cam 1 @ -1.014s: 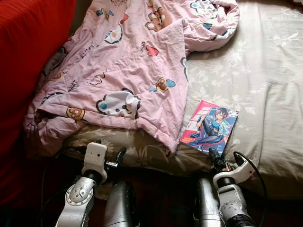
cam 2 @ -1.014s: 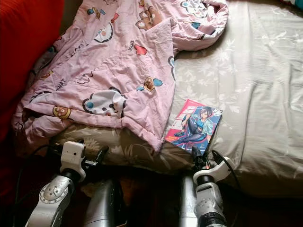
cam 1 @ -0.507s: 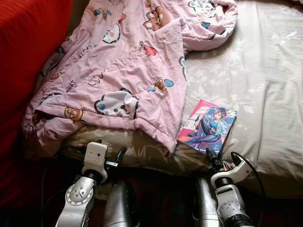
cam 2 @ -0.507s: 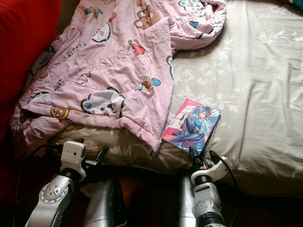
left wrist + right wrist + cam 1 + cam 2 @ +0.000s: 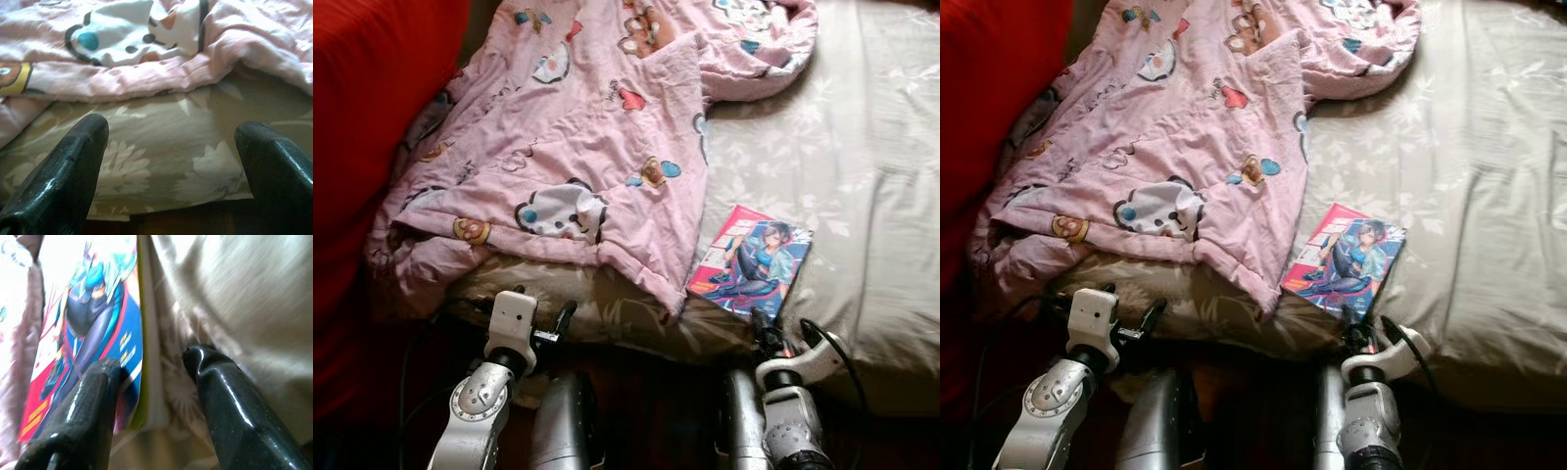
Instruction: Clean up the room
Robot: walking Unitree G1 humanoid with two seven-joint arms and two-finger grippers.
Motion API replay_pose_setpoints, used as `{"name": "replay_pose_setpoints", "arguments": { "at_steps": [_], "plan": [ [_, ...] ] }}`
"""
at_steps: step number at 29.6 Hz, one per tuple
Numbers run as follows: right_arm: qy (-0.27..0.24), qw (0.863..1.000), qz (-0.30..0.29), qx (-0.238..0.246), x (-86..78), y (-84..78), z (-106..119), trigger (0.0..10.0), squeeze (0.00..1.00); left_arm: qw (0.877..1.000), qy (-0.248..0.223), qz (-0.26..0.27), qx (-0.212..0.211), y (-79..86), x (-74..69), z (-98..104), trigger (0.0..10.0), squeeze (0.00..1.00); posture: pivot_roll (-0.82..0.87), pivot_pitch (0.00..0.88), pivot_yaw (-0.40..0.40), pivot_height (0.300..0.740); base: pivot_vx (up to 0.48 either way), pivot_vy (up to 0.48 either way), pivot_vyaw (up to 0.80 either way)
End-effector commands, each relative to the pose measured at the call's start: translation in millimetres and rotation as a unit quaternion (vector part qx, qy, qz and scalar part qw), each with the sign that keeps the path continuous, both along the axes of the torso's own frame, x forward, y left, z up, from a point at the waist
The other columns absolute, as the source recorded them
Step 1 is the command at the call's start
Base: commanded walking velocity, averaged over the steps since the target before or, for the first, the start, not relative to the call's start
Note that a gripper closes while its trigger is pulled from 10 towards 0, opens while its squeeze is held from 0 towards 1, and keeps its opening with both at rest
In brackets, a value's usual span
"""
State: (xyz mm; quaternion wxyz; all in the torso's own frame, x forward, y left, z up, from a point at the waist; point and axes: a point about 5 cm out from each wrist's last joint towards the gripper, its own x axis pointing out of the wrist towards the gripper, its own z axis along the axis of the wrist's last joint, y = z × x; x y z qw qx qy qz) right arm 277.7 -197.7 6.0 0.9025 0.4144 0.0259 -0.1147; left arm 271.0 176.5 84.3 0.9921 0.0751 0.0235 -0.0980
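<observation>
Right tool (image 5: 151, 396) has advanced, fingers apart, astride the comic book's (image 5: 751, 260) corner on the bed (image 5: 862, 186); left tool (image 5: 171, 171) apart, idle.

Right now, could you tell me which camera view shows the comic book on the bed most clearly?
The left eye view shows the comic book best: its whole cover lies flat on the bedsheet beside the pink blanket. The right eye view shows it likewise. The right wrist view catches its near corner between the right gripper fingers.
</observation>
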Motion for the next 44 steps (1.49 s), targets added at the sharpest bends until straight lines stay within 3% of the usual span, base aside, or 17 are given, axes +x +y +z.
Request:
{"name": "replay_pose_setpoints", "arguments": {
  "at_steps": [1,5,9,14,15,17,23,26,29,31,33,36,39,44],
  "plan": [
    [0.035,0.997,-0.069,-0.012,-17.3,-22.7,-10,10.0,0.0,1.0,0.021,0.002,0.009,3.1,-3.7,-9,10.0,0.0,0.0,0.253,0.154,0.582,0.0,0.0,0.0],
    [0.044,0.994,-0.098,-0.034,-20.2,-34.7,-8,10.0,0.0,1.0,0.021,0.001,0.008,2.3,-3.0,-9,10.0,0.0,0.0,0.248,0.153,0.582,0.0,0.0,0.0],
    [0.036,0.989,-0.108,-0.092,-17.5,-40.8,2,10.0,0.0,1.0,0.021,-0.001,0.006,1.0,-1.9,-10,10.0,0.0,0.0,0.243,0.152,0.582,0.0,0.0,0.0],
    [-0.028,0.995,-0.047,-0.083,-7.0,-19.9,15,10.0,0.0,1.0,0.019,0.0,0.006,0.7,-1.0,-9,10.0,0.0,0.0,0.24,0.149,0.582,0.0,0.0,0.0],
    [-0.064,0.995,-0.025,-0.075,-4.3,-11.0,23,10.0,0.0,1.0,0.018,0.0,0.006,1.0,-0.9,-9,10.0,0.0,0.0,0.24,0.149,0.582,0.0,0.0,0.0],
    [-0.064,0.995,-0.025,-0.075,-4.3,-11.0,23,10.0,0.0,1.0,0.018,0.0,0.006,1.0,-0.9,-9,10.0,0.0,0.0,0.24,0.149,0.582,0.0,0.0,0.0],
    [-0.142,0.988,0.003,-0.062,-1.9,2.2,51,10.0,0.0,1.0,0.018,0.003,0.006,2.6,-1.8,-9,10.0,0.0,0.0,0.248,0.143,0.582,0.0,0.0,0.0],
    [-0.145,0.987,0.028,-0.065,1.1,8.0,54,10.0,0.0,1.0,0.018,0.003,0.005,1.7,-1.8,-10,10.0,0.0,0.0,0.248,0.137,0.582,0.0,0.0,0.0],
    [-0.123,0.989,0.016,-0.077,1.5,4.3,49,10.0,0.0,1.0,0.017,0.003,0.004,0.8,-1.6,-10,10.0,0.0,0.0,0.247,0.136,0.582,0.0,0.0,0.0],
    [-0.066,0.99,-0.057,-0.107,-5.9,-14.6,41,10.0,0.0,1.0,0.017,0.005,0.003,0.3,-1.3,-10,10.0,0.0,0.0,0.249,0.134,0.582,0.0,0.0,0.0],
    [-0.032,0.985,-0.09,-0.146,-13.1,-26.8,39,10.0,0.0,1.0,0.018,0.006,0.003,0.7,-1.5,-10,10.0,0.0,0.0,0.25,0.134,0.582,0.0,0.0,0.0],
    [-0.008,0.97,-0.077,-0.229,-19.1,-31.6,41,10.0,0.0,1.0,0.02,0.008,0.005,1.9,-2.3,-12,10.0,0.0,-0.01,0.254,0.132,0.582,0.0,0.0,0.0],
    [-0.001,0.966,-0.074,-0.248,-21.1,-31.2,41,10.0,0.0,1.0,0.02,0.008,0.005,2.5,-2.3,-12,10.0,0.0,-0.01,0.254,0.13,0.582,0.0,0.0,0.0],
    [0.036,0.969,-0.059,-0.236,-23.3,-26.5,27,10.0,0.0,1.0,0.02,0.009,0.004,2.1,-1.8,-12,10.0,0.0,-0.01,0.257,0.13,0.582,0.0,0.0,0.0]
  ]
}}
